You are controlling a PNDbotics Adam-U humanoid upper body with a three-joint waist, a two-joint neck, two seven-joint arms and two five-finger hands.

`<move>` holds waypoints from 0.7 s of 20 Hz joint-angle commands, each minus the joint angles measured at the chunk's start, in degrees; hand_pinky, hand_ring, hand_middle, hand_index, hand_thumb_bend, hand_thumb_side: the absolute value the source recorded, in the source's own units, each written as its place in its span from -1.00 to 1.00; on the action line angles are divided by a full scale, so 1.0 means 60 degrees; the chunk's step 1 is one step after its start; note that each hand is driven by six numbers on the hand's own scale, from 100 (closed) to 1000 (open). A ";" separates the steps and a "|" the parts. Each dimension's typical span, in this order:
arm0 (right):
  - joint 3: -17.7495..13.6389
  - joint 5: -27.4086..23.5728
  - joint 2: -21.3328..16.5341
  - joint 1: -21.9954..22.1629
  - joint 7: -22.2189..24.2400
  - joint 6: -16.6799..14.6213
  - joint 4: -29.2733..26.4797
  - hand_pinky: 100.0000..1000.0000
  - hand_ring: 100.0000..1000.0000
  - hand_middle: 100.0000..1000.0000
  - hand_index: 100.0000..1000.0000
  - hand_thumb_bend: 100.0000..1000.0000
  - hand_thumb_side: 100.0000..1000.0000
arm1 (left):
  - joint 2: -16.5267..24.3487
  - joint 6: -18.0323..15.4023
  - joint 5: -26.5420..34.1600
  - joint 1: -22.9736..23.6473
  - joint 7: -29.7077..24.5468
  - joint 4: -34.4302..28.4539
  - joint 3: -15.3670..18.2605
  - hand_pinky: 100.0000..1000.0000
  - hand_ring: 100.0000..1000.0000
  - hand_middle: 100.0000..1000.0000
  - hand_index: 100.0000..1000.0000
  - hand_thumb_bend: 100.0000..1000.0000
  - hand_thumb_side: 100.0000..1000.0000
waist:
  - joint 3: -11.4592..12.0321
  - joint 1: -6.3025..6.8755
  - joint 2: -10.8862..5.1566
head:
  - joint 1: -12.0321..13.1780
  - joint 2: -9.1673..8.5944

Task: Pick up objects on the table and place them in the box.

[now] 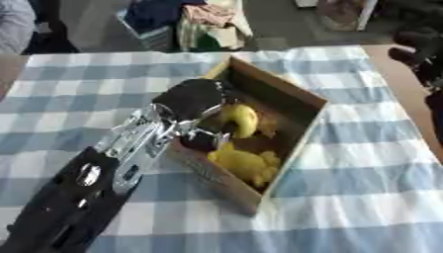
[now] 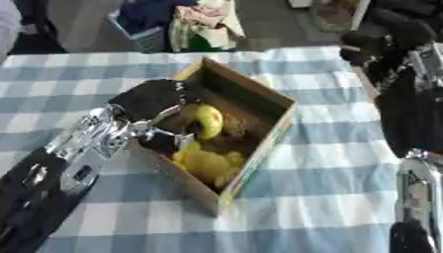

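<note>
An open cardboard box [image 1: 290, 91] stands askew in the middle of the blue and white checked cloth. My left arm comes in from the lower left, and my left hand [image 1: 190, 99] reaches over the box's left wall. Its fingers curl round a yellow fruit [image 1: 242, 120] with a reddish spot, held inside the box just above the floor. A heap of yellow things [image 1: 244, 165] lies in the box's near end, with something brown beside it. My right hand [image 2: 385, 42] hangs raised at the upper right, away from the box.
The checked cloth [image 1: 363, 163] covers the table, with bare wood [image 1: 407, 94] showing at the right edge. Beyond the far edge are bags and cloth bundles [image 1: 195, 22]. My right forearm [image 2: 414, 108] fills the right side of the right eye view.
</note>
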 commanded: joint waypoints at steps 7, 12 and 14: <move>0.0011 -0.0055 -0.0058 -0.0088 -0.0053 0.0019 -0.0216 0.62 0.57 -0.22 0.63 -1.00 0.45 | 0.0078 0.0118 -0.0483 -0.0129 -0.0267 -0.0286 0.0143 0.38 0.75 0.69 0.98 -0.50 -0.01 | 0.0034 -0.0056 -0.0238 | 0.0036 -0.0148; 0.0012 -0.0051 -0.0023 -0.0084 -0.0100 -0.0005 -0.0231 0.62 0.57 -0.22 0.63 -1.00 0.42 | 0.0144 0.0313 -0.0451 -0.0138 0.0227 -0.0757 0.0268 0.32 0.70 0.63 0.92 -0.64 -0.12 | 0.0066 -0.0098 -0.0310 | 0.0052 -0.0130; 0.0001 -0.0050 -0.0009 -0.0085 -0.0146 -0.0028 -0.0244 0.61 0.57 -0.21 0.63 -1.00 0.41 | 0.0179 0.0514 -0.0321 -0.0141 0.0539 -0.1094 0.0393 0.28 0.66 0.59 0.89 -0.76 -0.11 | 0.0093 -0.0113 -0.0351 | 0.0048 -0.0102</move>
